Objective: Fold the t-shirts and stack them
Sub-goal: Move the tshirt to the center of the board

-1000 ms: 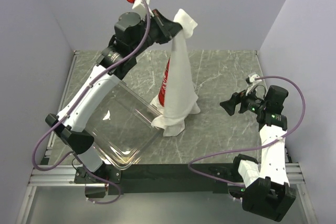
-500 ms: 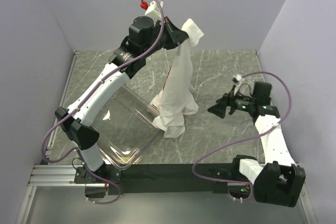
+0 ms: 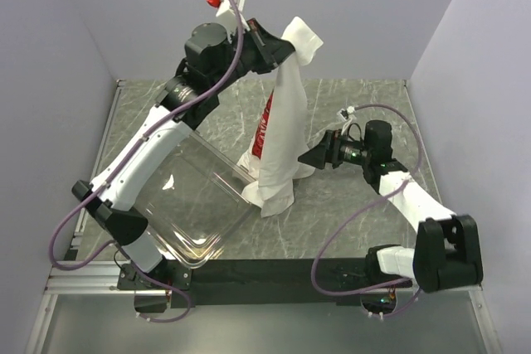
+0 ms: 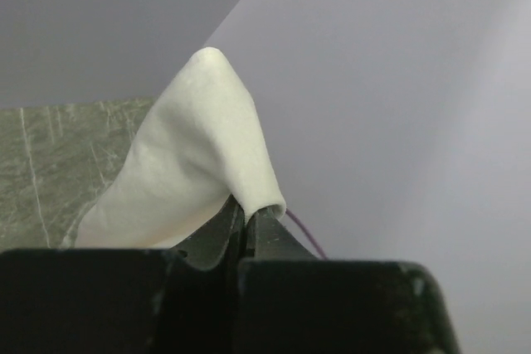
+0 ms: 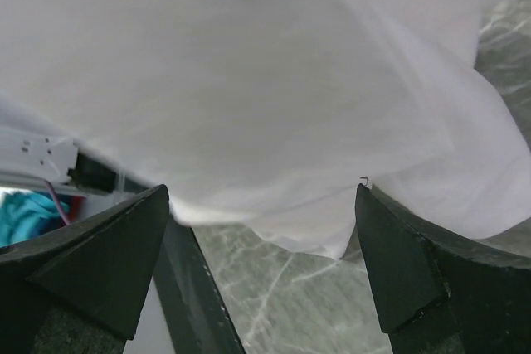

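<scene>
Beyond the clear bin (image 3: 195, 205), the left gripper (image 3: 288, 49) pinches a top fold of the t-shirt (image 3: 282, 134), holding it high so it hangs with its bottom bunched on the table (image 3: 365, 105). The right gripper (image 3: 315, 157), jaws spread wide, sits at the shirt's lower edge without gripping. The step in hand seems to be opening the shirt out: next, the right jaws should close on that edge to stretch it flat.

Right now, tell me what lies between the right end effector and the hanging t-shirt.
Nothing: in the right wrist view the open right end effector faces the t-shirt directly, with only the table showing beneath.
</scene>
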Controlling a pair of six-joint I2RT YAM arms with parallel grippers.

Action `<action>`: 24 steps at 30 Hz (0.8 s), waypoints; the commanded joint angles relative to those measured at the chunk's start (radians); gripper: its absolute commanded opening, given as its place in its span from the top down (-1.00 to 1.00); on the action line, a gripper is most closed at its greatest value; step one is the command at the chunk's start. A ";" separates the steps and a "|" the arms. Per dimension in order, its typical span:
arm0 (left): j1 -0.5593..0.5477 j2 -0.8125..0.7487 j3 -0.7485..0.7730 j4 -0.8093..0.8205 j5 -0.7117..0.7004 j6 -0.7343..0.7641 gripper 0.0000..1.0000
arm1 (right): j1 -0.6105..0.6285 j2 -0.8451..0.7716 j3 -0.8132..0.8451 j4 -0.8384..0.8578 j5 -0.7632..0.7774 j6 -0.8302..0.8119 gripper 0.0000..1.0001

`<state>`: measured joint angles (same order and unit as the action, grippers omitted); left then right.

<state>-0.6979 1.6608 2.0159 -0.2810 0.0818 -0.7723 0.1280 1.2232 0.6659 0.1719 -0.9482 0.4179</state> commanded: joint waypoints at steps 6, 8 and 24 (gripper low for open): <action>-0.003 -0.104 0.063 0.086 0.012 -0.001 0.99 | 0.012 0.059 -0.061 0.291 0.022 0.200 -1.00; -0.003 -0.111 0.060 0.088 0.018 -0.008 0.99 | 0.013 0.074 -0.072 0.356 -0.015 0.264 -1.00; -0.008 -0.107 0.073 0.092 0.016 -0.025 0.99 | 0.042 0.216 -0.129 0.782 -0.083 0.633 -0.57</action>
<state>-0.6998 1.5848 2.0312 -0.2733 0.0902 -0.7837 0.1616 1.4677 0.5472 0.8078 -1.0039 0.9951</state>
